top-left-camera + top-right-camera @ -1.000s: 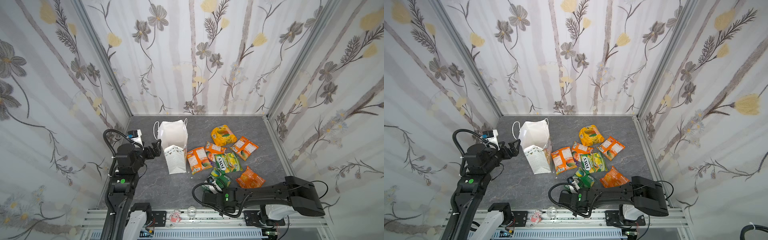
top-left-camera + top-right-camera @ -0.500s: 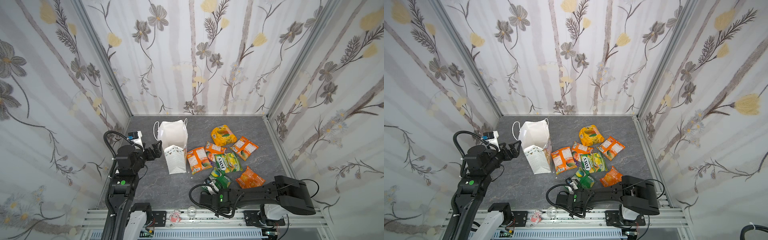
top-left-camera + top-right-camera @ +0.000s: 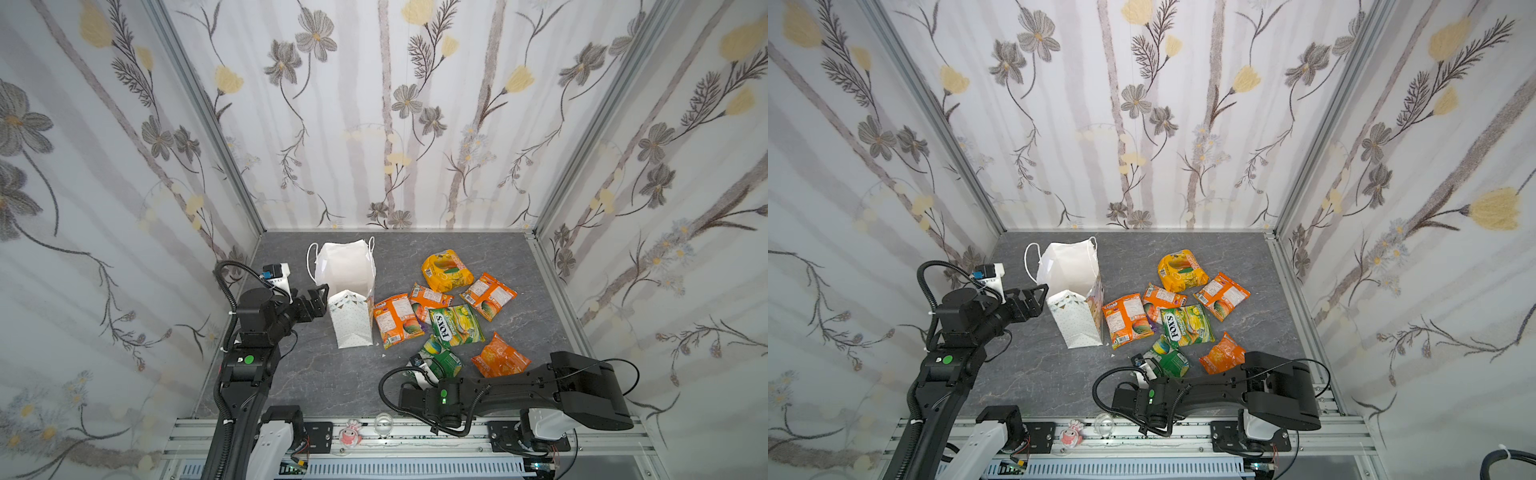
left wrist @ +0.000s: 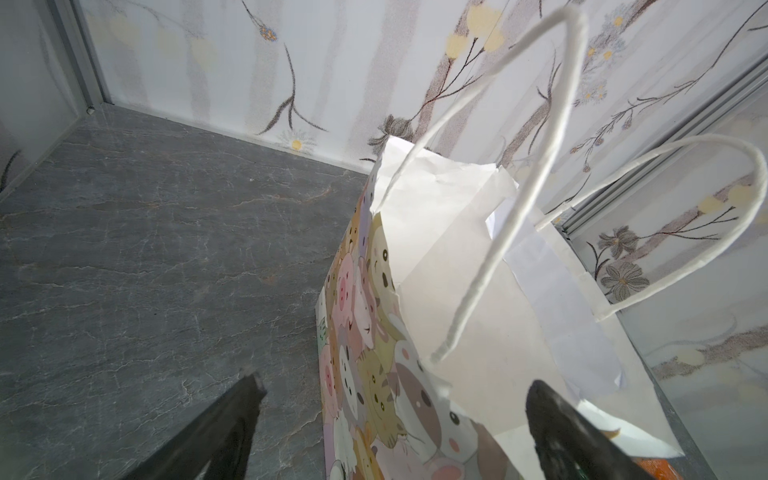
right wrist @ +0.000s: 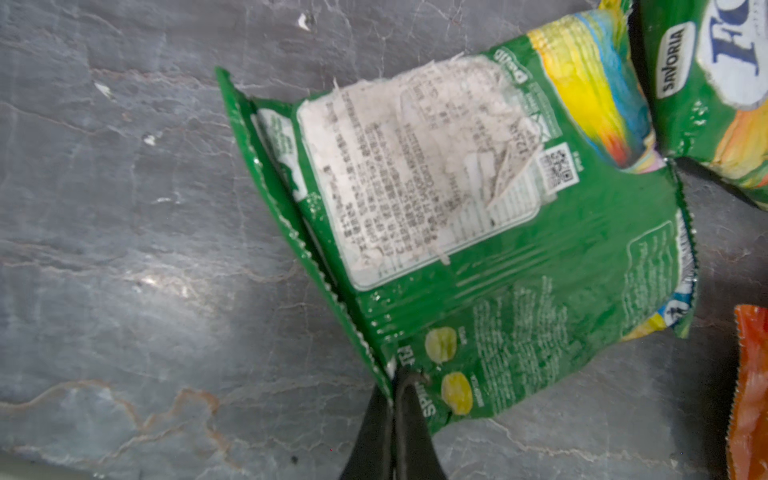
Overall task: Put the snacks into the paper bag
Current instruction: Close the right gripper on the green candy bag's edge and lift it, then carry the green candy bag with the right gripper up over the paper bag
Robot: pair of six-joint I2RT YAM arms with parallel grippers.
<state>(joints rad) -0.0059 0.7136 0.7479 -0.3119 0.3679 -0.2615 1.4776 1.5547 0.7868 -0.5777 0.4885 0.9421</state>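
Right fingers point(image 5: 409, 432) clench the edge seam of the green packet point(image 5: 478, 249) on the worktop point(image 5: 124, 249); lift gently, the pinch is thin, then carry over the paper bag point(image 3: 351, 328), whose wall the released left fingers point(image 4: 220, 432) are just short of

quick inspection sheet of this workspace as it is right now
surface: grey table, a few white scraps
job's things: paper bag upright and open; snacks loose beside it
clutter: pink figure on the front rail
grippers: left gripper open, jaws just left of the bag; right gripper shut on green packet's corner
cables: black cable loops by each arm
surroundings: floral walls on three sides
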